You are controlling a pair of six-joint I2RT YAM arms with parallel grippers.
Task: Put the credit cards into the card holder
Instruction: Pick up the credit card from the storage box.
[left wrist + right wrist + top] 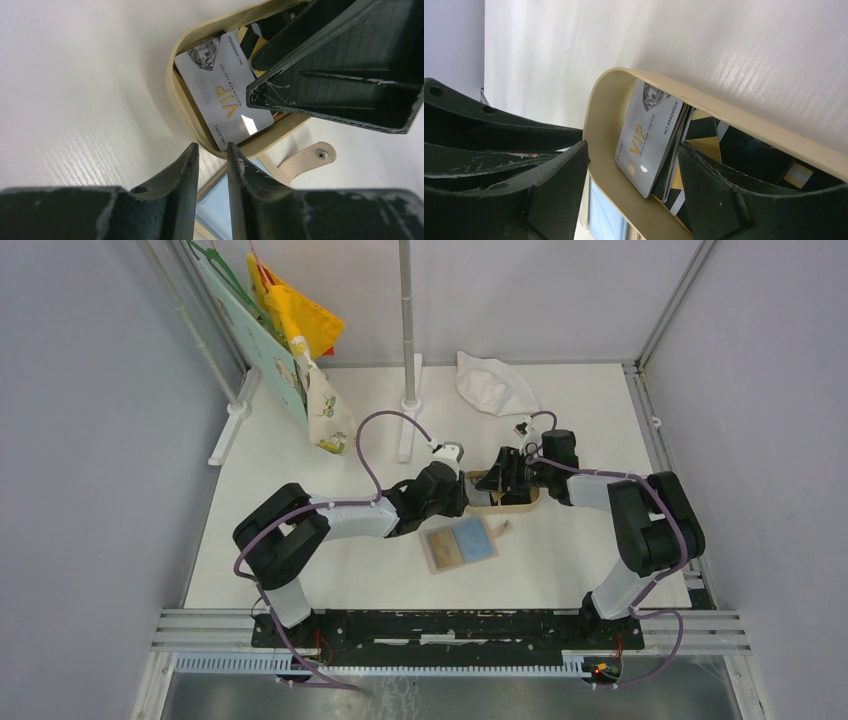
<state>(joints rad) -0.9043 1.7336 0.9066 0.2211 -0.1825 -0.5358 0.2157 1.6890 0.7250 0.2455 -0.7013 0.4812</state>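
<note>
Your right claw (633,147) is apart, one finger outside the tray (598,107), one inside, around the leaning cards (649,135). Your left claw (212,159) is almost together, holding nothing. The card holder (460,545) lies open on the bench (340,575) close by. Squeeze now and you might pinch the tray wall too, or lift several cards.

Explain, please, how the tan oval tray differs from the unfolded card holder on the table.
Shape: the tray is an oval with a raised rim; the card holder is a flat rectangle, unfolded. Colour: the tray is tan throughout; the card holder shows a light blue half. Contents: the tray holds several credit cards, a grey VIP one foremost; whether the card holder holds any I cannot tell. Both rest on the white table.
</note>
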